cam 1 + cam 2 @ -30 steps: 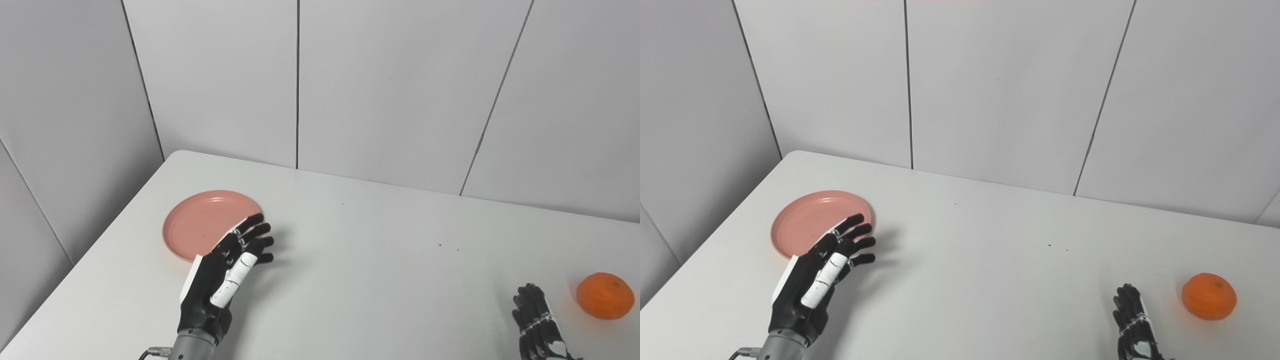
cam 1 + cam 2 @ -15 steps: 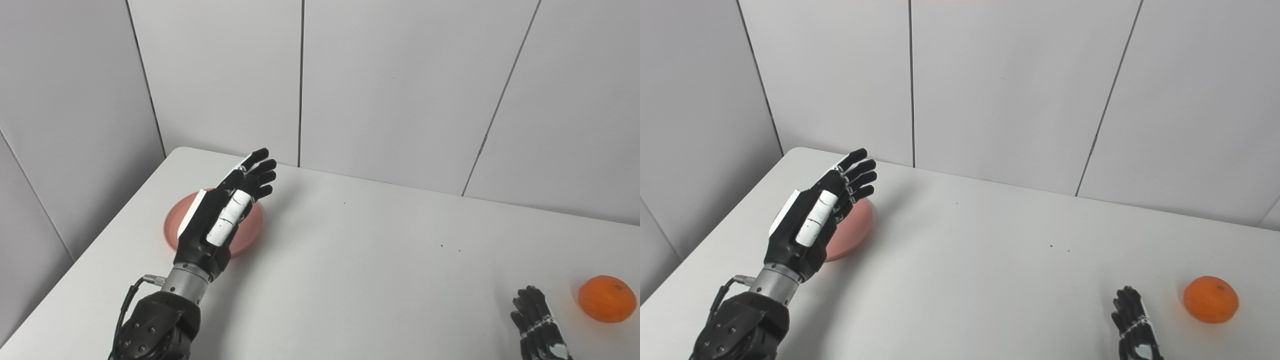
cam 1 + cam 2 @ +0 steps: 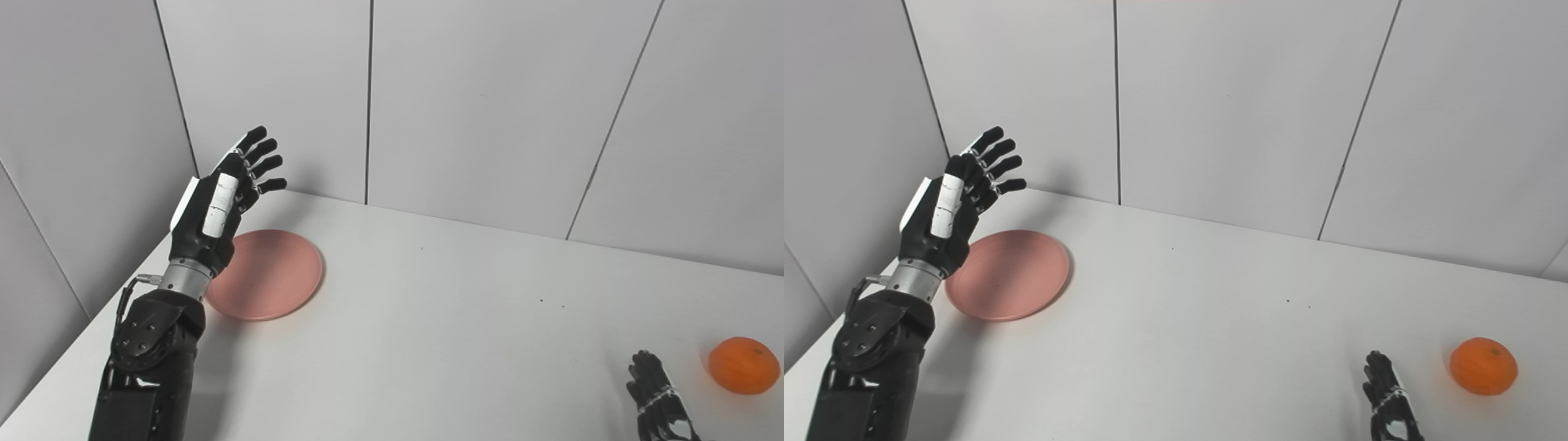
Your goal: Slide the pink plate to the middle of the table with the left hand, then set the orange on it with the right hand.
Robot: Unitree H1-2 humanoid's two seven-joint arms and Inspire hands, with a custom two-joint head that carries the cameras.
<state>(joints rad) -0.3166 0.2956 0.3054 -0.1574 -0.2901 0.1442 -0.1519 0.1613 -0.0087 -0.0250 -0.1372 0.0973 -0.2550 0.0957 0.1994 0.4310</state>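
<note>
1. White table [image 3: 441,343] fills the lower scene, with grey panelled walls [image 3: 490,110] behind it.
2. Nearest, at the bottom right edge, the right hand [image 3: 658,407] rests low by the table; only its dark fingers show, and I cannot tell whether they are spread or closed.
3. Just right of that hand, apart from it, the orange [image 3: 743,365] sits on the table.
4. Farther back on the left, the pink plate [image 3: 269,275] lies flat near the table's left edge.
5. Farthest, the left hand [image 3: 217,202] hangs raised above the plate's far left side, fingers spread, holding nothing.
</note>
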